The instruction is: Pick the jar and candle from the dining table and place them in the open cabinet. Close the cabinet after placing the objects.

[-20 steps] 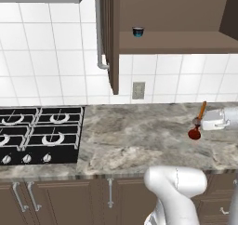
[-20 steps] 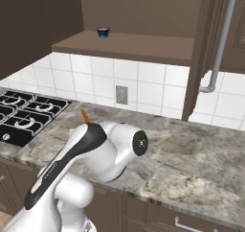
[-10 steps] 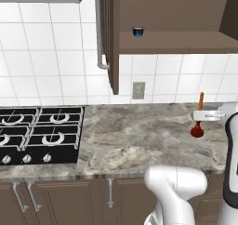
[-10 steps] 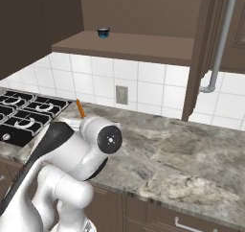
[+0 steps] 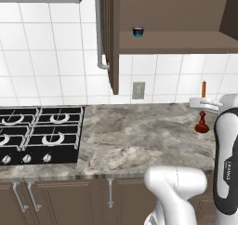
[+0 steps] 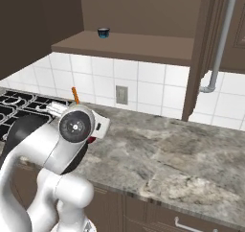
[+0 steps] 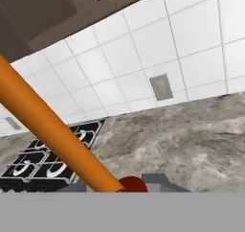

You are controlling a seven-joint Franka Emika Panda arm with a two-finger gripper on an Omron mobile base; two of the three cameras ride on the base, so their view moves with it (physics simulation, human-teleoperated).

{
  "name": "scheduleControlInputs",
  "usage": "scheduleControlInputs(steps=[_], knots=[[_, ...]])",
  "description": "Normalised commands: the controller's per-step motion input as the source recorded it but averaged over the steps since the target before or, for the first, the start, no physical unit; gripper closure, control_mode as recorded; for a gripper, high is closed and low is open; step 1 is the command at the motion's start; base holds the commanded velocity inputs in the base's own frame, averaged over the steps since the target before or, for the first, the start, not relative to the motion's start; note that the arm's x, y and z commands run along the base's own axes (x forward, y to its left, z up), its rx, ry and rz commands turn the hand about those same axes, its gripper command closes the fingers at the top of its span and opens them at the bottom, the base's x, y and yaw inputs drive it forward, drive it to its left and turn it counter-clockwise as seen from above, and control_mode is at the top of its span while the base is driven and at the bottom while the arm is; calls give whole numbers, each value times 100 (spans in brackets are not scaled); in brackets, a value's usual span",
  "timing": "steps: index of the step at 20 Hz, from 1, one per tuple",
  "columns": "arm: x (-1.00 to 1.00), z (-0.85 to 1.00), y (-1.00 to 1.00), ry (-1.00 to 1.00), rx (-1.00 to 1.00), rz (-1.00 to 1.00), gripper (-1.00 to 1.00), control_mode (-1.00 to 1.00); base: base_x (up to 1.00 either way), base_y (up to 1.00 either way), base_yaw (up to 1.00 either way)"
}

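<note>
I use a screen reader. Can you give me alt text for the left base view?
At right, the white arm's pincer holds a thin orange candle with a dark red base above a grey marble counter. A black gas hob sits left; a small blue cup stands in the brown cabinet.

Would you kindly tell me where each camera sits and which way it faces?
Left base view: behind-left of the arm, facing the tiled wall, gas hob and open cabinet; white arm lower right.
Right base view: behind-right, same counter; arm lower left.
Hand view: on the hand, along the orange candle toward the hob.
The base views share the candle, held in the gripper, and the blue cup.
</note>
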Motion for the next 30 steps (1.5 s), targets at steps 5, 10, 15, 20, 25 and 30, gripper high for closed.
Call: scheduleControlInputs(steps=[5,10,15,20,25,30], knots=[[-13,34,-5,0,2,-19,100,-100,0,0,0],[-4,33,-10,0,9,-15,100,-100,0,0,0],[-7,33,-10,-1,2,-2,100,-100,0,0,0],[-2,30,-6,-11,0,0,100,-100,0,0,0],[-8,31,-5,-11,0,0,100,-100,0,0,0],[6,27,1,-4,0,-8,100,-100,0,0,0]])
